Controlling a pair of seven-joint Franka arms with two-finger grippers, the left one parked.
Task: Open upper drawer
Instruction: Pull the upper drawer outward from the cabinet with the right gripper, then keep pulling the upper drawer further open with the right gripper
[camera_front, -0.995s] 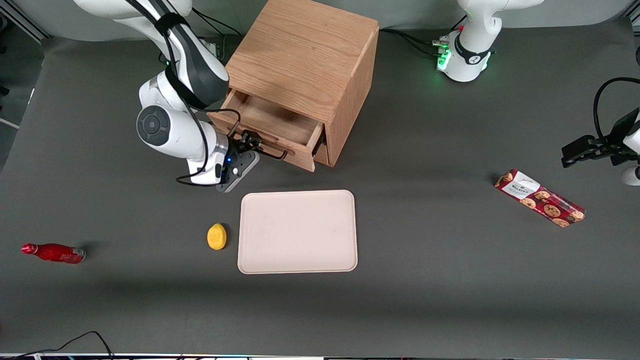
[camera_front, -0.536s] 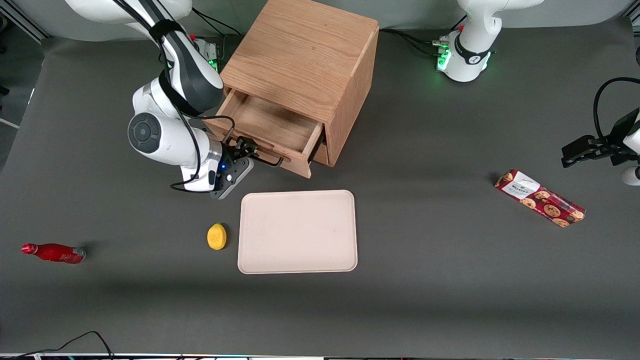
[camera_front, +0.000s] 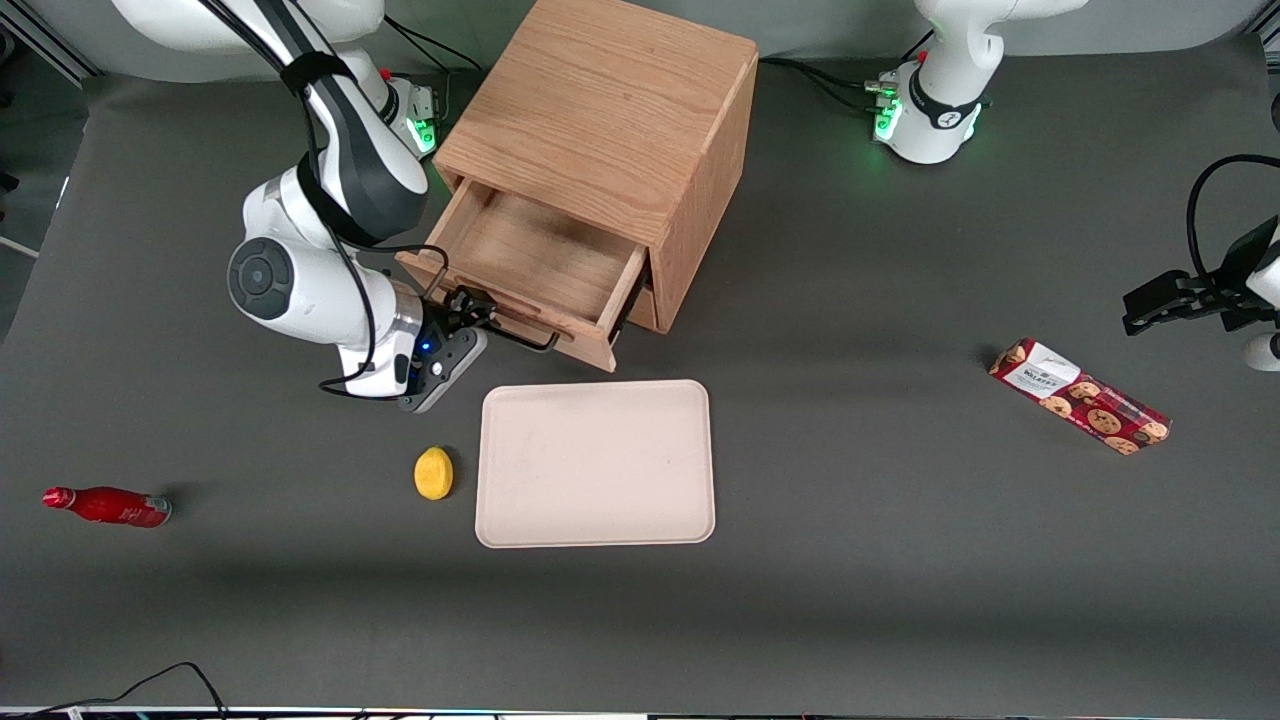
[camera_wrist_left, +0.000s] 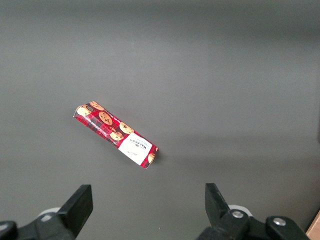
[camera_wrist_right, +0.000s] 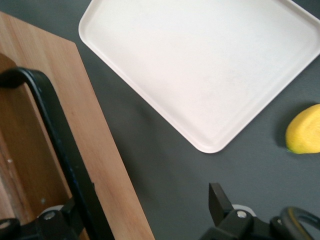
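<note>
tool (camera_front: 478, 318) at the thin black bar handle (camera_front: 520, 338) of the light oak upper drawer (camera_front: 520, 270), fingers spread around the bar. drawer pulled well out of the oak box cabinet (camera_front: 610, 130), above a pale rectangular tray (camera_front: 596, 463) on the dark worktop (camera_front: 850, 480).

The working arm (camera_front: 300, 270) is glossy white with dark grey joint sections, black cables strapped along it, and a black hand (camera_front: 470, 310).

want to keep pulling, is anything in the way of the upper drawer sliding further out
Nothing visible blocks it yet. The gripper is at the handle of the upper drawer. The tray lies nearer the front camera, apart from the drawer front, with bare table between them.
</note>
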